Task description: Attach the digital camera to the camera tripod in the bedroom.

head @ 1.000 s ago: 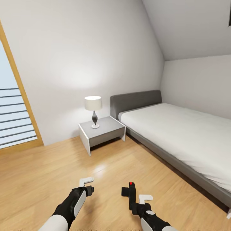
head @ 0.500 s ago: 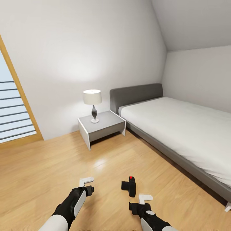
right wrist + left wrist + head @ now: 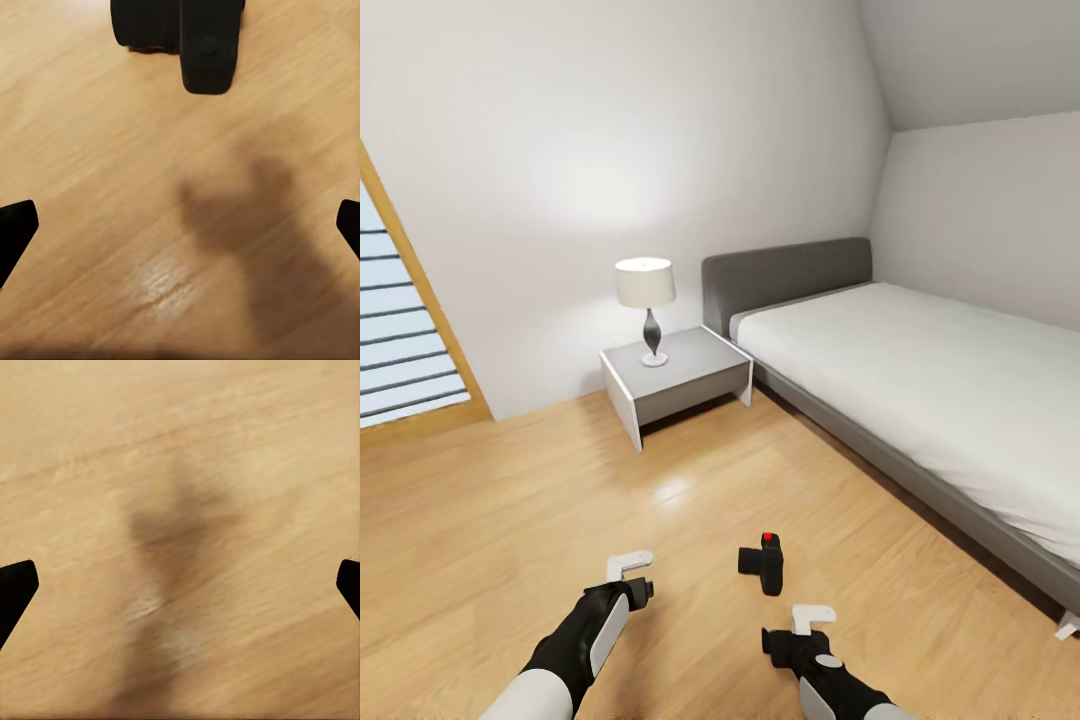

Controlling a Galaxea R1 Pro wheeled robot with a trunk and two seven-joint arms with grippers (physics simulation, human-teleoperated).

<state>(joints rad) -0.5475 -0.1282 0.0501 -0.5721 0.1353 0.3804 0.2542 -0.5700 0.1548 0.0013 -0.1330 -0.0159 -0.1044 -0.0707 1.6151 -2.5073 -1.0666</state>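
Bedroom: pale grey walls, sloped ceiling, wood plank floor (image 3: 510, 520). Bed (image 3: 920, 390) with grey headboard and white mattress runs along the right side of the head view. Grey-and-white nightstand (image 3: 675, 385) sits just beside the headboard, against the far wall, with a white-shaded lamp (image 3: 646, 310) on top. Slatted window with oak frame (image 3: 400, 350) at far left.

Both arms reach forward low over the floor. Left gripper (image 3: 632, 572) hangs above bare planks; in the left wrist view its two black fingertips (image 3: 15, 589) sit at opposite edges of the picture, spread wide, nothing between them but floor and a shadow. Right gripper (image 3: 812, 622) likewise: fingertips (image 3: 15, 229) far apart in the right wrist view, holding nothing.

Camera (image 3: 763, 564) lies on the floor just ahead of the right gripper and apart from it, small, black, with a red dot on its far end. In the right wrist view the camera (image 3: 180, 37) is beyond the fingertips, not between them, partly cut off by the frame edge.
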